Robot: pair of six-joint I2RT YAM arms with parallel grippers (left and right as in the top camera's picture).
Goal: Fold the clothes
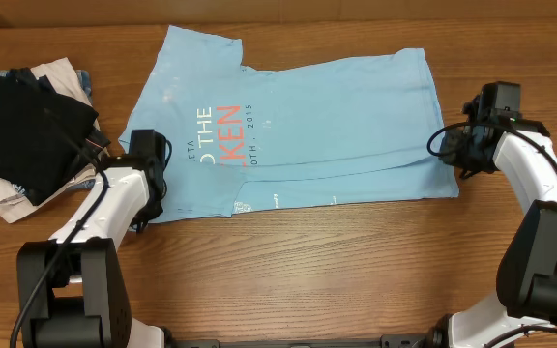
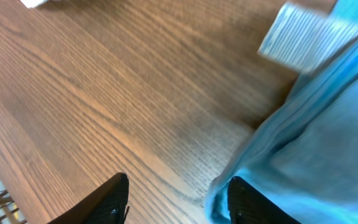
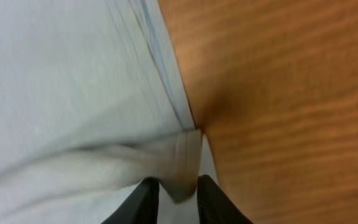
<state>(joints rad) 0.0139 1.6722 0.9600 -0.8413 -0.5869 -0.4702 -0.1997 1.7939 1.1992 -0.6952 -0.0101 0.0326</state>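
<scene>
Light blue cotton, the T-shirt point(image 1: 337, 106) lies flat on the wooden tabletop point(image 1: 356, 261), its bottom strip folded up over the body. The chest print point(image 1: 219, 130) runs sideways in the overhead view: "THE" in white, "KEN" in orange-red, and smaller dark fragments "ETA", "OTH" and "2015"; the rest is hidden by the fold. The left hand point(image 2: 178, 196) is at the shirt's collar end. Its fingers point(image 2: 114, 199) are spread over bare wood, and one is above the cloth edge. The right hand point(image 3: 178, 196) is at the opposite hem. Its fingers are slightly parted, with a bunched bit of hem between them; I cannot tell whether it pinches the cloth. A black garment point(image 1: 22, 130) lies on beige ones point(image 1: 8, 198), near the table's left edge.
</scene>
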